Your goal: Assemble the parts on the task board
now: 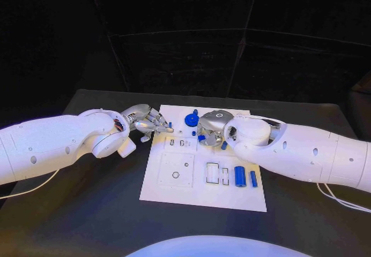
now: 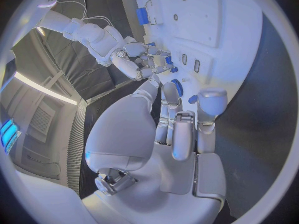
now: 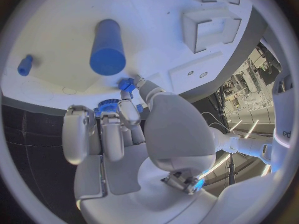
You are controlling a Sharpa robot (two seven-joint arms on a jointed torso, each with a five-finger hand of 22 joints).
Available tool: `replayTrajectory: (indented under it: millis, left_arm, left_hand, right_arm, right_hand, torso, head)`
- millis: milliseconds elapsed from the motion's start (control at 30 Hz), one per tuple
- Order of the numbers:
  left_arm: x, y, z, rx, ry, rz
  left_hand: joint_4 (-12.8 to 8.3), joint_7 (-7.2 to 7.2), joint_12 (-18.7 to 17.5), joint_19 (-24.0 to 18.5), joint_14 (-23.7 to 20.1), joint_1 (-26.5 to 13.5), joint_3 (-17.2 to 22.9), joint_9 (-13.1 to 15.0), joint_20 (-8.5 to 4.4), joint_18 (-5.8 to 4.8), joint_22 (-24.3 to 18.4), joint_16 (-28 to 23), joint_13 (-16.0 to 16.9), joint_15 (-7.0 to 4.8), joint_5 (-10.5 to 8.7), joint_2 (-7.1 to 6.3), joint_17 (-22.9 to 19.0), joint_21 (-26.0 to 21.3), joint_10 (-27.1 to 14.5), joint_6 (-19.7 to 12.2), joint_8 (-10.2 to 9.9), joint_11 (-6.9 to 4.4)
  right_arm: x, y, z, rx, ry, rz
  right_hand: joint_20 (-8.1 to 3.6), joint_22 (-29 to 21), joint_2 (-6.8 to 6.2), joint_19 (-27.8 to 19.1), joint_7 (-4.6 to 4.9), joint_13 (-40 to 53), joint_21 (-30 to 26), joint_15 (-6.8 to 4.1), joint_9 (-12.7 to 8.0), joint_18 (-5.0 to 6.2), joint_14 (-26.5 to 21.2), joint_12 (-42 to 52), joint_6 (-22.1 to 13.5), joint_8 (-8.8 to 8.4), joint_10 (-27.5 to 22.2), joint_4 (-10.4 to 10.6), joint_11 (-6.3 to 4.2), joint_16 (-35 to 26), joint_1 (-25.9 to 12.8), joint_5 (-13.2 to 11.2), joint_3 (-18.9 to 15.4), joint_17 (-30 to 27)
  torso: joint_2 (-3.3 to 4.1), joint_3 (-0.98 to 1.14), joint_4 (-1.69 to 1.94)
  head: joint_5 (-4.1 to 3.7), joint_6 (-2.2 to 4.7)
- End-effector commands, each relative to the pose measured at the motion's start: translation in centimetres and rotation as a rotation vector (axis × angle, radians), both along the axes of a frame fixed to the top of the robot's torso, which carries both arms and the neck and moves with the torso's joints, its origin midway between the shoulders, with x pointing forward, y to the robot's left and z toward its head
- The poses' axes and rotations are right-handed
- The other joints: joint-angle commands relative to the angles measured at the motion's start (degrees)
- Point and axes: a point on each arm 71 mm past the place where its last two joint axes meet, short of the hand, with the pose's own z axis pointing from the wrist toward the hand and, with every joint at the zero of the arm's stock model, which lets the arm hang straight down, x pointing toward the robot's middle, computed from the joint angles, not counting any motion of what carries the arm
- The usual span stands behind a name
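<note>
Both hands met over the far end of the task board (image 1: 202,199), and the whole matter turned on what lay between them. The right hand (image 1: 213,127) hung over the board's far middle with its fingers (image 3: 129,115) drawn together round a small blue part (image 3: 126,84); the right wrist view showed that piece pinched at the fingertips, just clear of the white surface, with a ribbed blue disc (image 3: 109,104) tucked close beneath the same fingers. Whether the disc was gripped too or merely lay there, I could not tell.

The left hand (image 1: 147,122) stood at the board's far left edge, its fingers (image 2: 211,103) loosely curled and pointing across toward the right hand. From its wrist view a blue round part (image 2: 177,88) lay on the board, clear of those fingertips.

So the pinched piece lay toward the left hand, the two sets of fingertips near but apart. The left hand seemed the nearer to the slotted plate there.

Nearer the robot, a blue cylinder (image 1: 240,176) and a thinner blue pin (image 1: 253,179) lay on the board side by side, their long axes running away from the robot, well apart from either hand on the bench (image 1: 85,214).
</note>
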Motion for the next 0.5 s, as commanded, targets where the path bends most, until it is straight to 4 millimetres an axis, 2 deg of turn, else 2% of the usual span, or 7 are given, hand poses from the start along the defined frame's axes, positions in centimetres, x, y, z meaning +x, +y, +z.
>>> replayTrajectory:
  millis: [33,233,500]
  left_arm:
    - [0.01,-0.17,0.15,-0.010,-0.006,-0.008]
    - [0.00,-0.20,0.15,-0.011,-0.006,-0.009]
    - [-0.02,-0.18,0.15,-0.010,-0.005,-0.008]
  left_hand:
    - [-0.3,0.13,-0.2,-0.5,4.9,0.6,0.1,0.1,-0.11,-0.39,0.0,-0.1,-0.1,-0.21,0.00,-0.09,9.8,-0.2,-0.3,-0.5,-0.2,0.04]
    - [-0.3,0.13,-0.2,-0.4,4.9,0.6,0.2,0.1,-0.10,-0.40,0.1,0.0,-0.1,-0.20,0.00,-0.03,9.9,-0.1,-0.3,-0.5,-0.2,0.05]
    - [-0.3,0.13,-0.2,-0.4,4.9,0.6,0.2,0.1,-0.10,-0.40,0.1,0.0,-0.1,-0.20,0.00,-0.03,9.9,-0.1,-0.3,-0.5,-0.2,0.05]
  right_arm:
    - [0.05,0.02,-0.18,-0.028,0.013,0.001]
    - [0.24,0.09,-0.41,-0.048,0.028,-0.003]
    - [0.30,-0.24,-0.63,-0.074,0.045,-0.016]
  right_hand:
    - [0.37,0.6,0.58,0.4,-0.02,0.1,-0.4,0.33,0.1,0.32,5.4,0.1,0.6,0.30,-0.1,0.4,0.11,-0.3,-0.2,0.3,0.0,13.0]
    - [0.36,0.6,0.79,0.4,-0.03,0.1,-0.4,0.32,0.1,0.31,5.4,0.1,0.8,0.35,0.0,0.5,0.10,-0.3,-0.3,0.3,0.0,13.0]
    - [0.11,0.6,2.38,0.4,-0.61,0.2,-0.4,-0.03,0.4,0.33,5.3,0.2,3.2,1.31,0.0,1.0,-0.38,-0.3,-0.5,2.6,0.6,13.0]
  torso:
    - [0.00,-0.04,0.04]
    - [0.02,-0.02,0.04]
    - [-0.03,0.00,-0.06]
  head:
    - [-0.02,-0.04]
    - [0.07,-0.15]
    - [0.17,-0.28]
